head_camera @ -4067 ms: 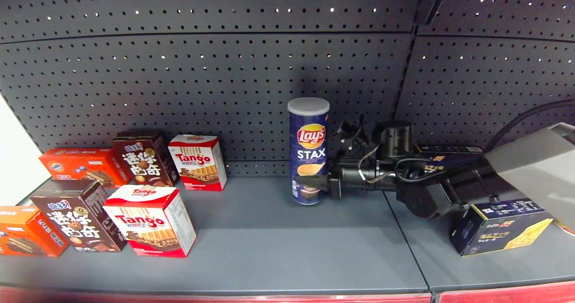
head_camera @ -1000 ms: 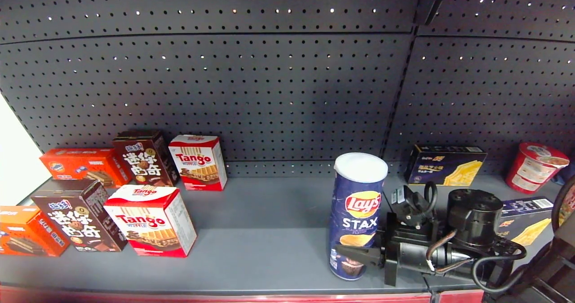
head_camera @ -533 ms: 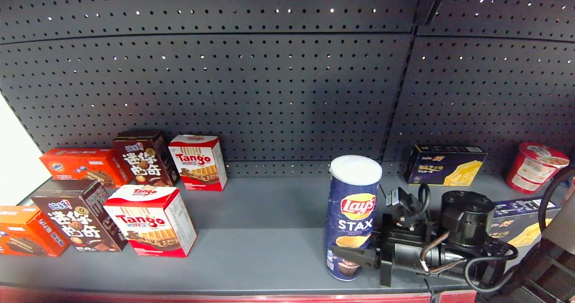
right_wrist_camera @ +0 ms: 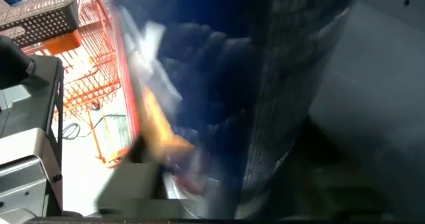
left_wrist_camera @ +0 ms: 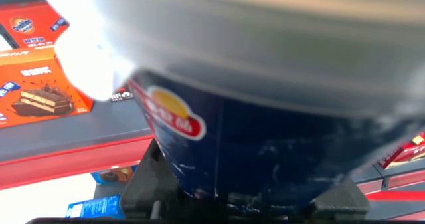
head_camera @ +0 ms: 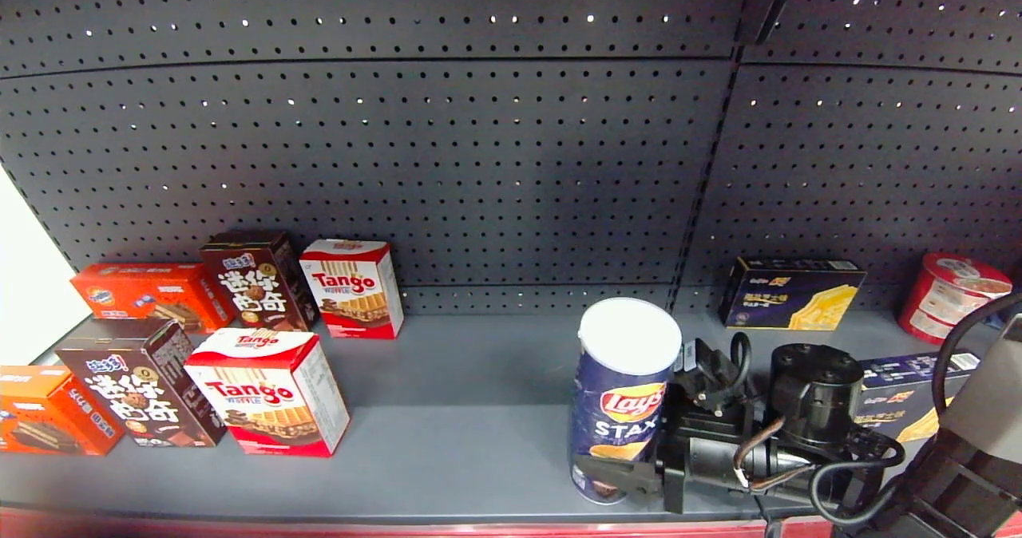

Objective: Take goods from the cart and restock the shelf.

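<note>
On the shelf (head_camera: pixel 463 410), positions are taken from the can (head_camera: pixel 627 394), a dark blue tube with a white lid.

Far left of the can, six boxes sit in two rows of three, front and rear. Each row runs orange, brown, then red-and-white:
- orange boxes (head_camera: pixel 44 414) (head_camera: pixel 148 292)
- brown boxes (head_camera: pixel 140 394) (head_camera: pixel 255 278)
- red boxes (head_camera: pixel 271 390) (head_camera: pixel 351 286)

The rear row sits close to the pegboard (head_camera: pixel 399 163).

The can is near the shelf's front edge and slightly tilted. Whether its base touches the shelf cannot be told. The right gripper (head_camera: pixel 608 454) is opening around the can's lower part, coming in from the can's right. One finger lies across the front near the base, and the other is hidden behind the can.

Right of the can and farther back, a blue box (head_camera: pixel 790 292) stands against the pegboard. A second blue box (head_camera: pixel 910 394) lies beyond the right arm, partly hidden by it. A red cup (head_camera: pixel 954 286) sits farthest right of the can, at the back.

The right wrist view shows the can close up, with the red wire cart (right_wrist_camera: pixel 99 104) beyond it and a grey basket (right_wrist_camera: pixel 40 11) by the cart.

The left wrist view shows a second can (left_wrist_camera: pixel 265 137), also dark blue. The left gripper (left_wrist_camera: pixel 246 194) grips its lower end, with dark gripper parts on both sides.
</note>
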Controlling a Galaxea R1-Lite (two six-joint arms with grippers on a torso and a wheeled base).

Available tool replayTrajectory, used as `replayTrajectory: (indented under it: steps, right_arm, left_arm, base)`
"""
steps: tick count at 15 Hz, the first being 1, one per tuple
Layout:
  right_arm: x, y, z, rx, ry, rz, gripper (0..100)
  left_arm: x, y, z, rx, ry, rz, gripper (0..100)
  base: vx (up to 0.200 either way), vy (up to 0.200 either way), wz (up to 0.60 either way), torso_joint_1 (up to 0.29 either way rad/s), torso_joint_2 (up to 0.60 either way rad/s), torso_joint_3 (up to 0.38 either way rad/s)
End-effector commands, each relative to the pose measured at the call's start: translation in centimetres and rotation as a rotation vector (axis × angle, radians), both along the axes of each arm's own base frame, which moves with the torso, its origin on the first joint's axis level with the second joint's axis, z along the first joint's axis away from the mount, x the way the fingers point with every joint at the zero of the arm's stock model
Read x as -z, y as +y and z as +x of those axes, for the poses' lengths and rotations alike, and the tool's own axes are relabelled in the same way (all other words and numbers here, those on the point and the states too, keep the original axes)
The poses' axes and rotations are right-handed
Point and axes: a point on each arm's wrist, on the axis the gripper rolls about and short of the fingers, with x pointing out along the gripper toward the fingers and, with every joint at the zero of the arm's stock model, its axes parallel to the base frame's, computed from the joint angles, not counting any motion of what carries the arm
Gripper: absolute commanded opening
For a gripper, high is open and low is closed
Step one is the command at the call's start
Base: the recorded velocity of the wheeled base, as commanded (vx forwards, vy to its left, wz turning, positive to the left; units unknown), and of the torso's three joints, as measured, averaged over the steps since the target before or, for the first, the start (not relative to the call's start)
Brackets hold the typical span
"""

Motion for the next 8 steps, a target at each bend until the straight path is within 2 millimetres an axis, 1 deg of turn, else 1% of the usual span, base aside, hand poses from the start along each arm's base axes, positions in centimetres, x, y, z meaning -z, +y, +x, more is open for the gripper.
replayTrajectory:
  steps: [1, 5, 8]
  right_arm:
    - [0.1, -0.1, -0.1, 0.001, 0.003, -0.003, 100]
    - [-0.3, -0.2, -0.3, -0.01, -0.028, -0.003, 100]
    - [-1.1, -0.8, -1.5, -0.014, -0.047, -0.002, 100]
  left_arm:
    - [0.0, 0.0, 0.0, 0.0, -0.001, 0.0, 0]
    - [0.0, 0.0, 0.0, 0.0, -0.002, 0.0, 0]
    - [0.1, 0.0, -0.2, 0.0, -0.013, -0.001, 0]
  base:
    - [0.0, 0.0, 0.0, 0.0, 0.0, 0.0]
    - [0.0, 0.0, 0.0, 0.0, 0.0, 0.0]
    - [0.0, 0.0, 0.0, 0.0, 0.0, 0.0]
